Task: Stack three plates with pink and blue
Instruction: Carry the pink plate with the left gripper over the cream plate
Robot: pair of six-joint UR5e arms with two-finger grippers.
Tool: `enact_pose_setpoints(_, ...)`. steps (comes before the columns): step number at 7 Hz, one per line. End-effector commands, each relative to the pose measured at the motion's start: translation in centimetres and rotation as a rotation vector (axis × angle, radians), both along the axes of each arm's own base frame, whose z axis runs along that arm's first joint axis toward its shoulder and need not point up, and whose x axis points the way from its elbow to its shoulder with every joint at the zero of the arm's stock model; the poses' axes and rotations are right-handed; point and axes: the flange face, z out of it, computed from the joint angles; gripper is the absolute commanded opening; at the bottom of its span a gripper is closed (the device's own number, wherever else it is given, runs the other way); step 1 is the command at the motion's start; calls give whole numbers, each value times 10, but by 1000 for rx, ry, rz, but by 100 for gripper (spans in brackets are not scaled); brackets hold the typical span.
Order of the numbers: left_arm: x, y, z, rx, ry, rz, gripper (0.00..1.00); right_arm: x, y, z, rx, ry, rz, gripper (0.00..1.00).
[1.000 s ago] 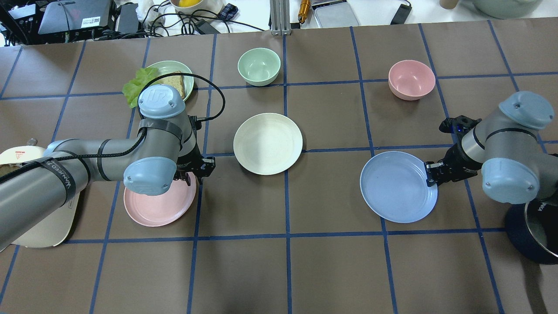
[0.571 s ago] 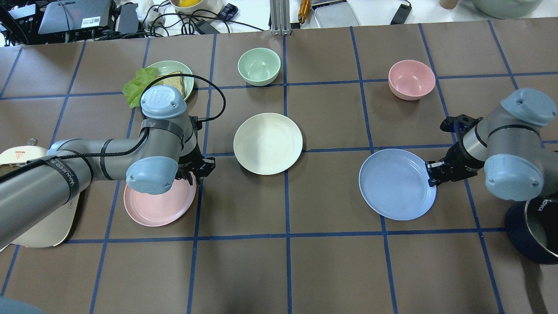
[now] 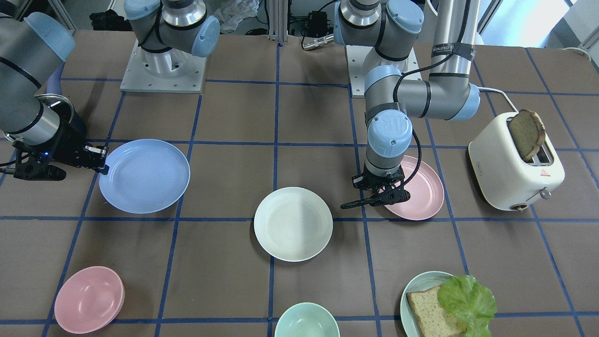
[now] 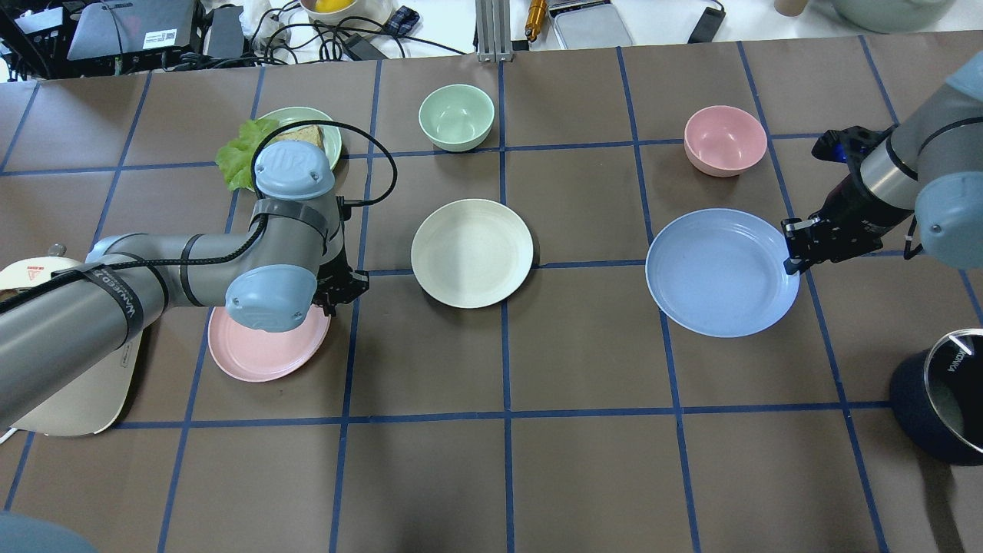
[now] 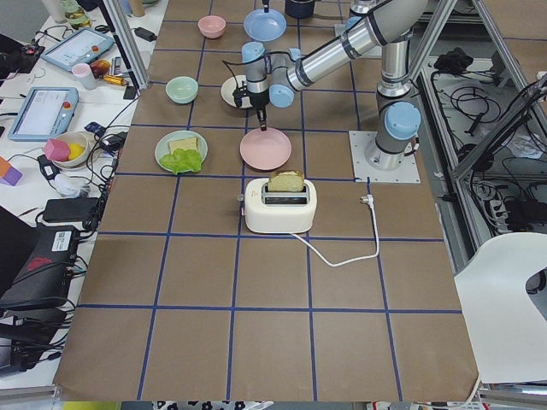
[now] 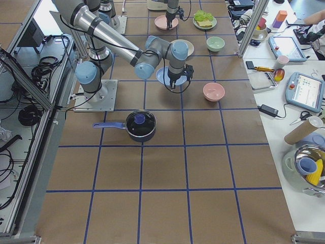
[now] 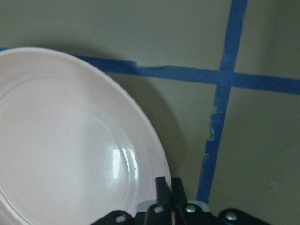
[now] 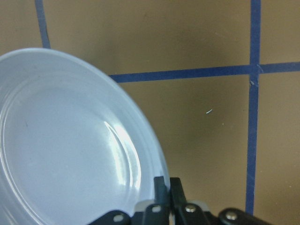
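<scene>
The cream-white plate point(image 4: 471, 253) lies flat at the table's middle, also in the front view point(image 3: 293, 223). My left gripper point(image 4: 335, 290) is shut on the rim of the pale pink plate point(image 4: 261, 351); the left wrist view shows the plate point(image 7: 65, 145) pinched between the jaws and casting a shadow. My right gripper point(image 4: 795, 247) is shut on the rim of the light blue plate point(image 4: 720, 273) and holds it raised; it fills the right wrist view point(image 8: 65, 145). In the front view the pink plate point(image 3: 423, 189) sits right, the blue plate point(image 3: 144, 175) left.
A pink bowl point(image 4: 725, 140) and a green bowl point(image 4: 456, 116) stand at the far side. A pale teal plate with bread and lettuce point(image 4: 322, 130) is behind the left arm. A toaster point(image 3: 514, 159) stands at the left, a dark pot point(image 4: 941, 407) at the right.
The right gripper has lifted the blue plate and carried it away from the robot and slightly outward. The left gripper has shifted slightly with the pink plate's rim, tipping it up.
</scene>
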Motion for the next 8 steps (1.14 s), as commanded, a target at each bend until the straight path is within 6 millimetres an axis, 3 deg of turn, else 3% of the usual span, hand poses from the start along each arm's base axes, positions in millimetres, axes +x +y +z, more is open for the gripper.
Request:
enact_pose_setpoints(1, -24, -24, 42, 22, -30, 17, 0, 5, -4, 10, 14, 10, -12, 0)
enact_pose_setpoints(2, -42, -40, 67, 29, -37, 3, 0, 9, -3, 10, 39, 9, -35, 0)
enact_pose_setpoints(5, -111, -73, 98, -21, -37, -33, 0, 21, -11, 24, 27, 53, -11, 0)
enact_pose_setpoints(8, -193, -103, 103, -61, -34, -61, 0, 28, -16, 34, 29, 104, -9, 0)
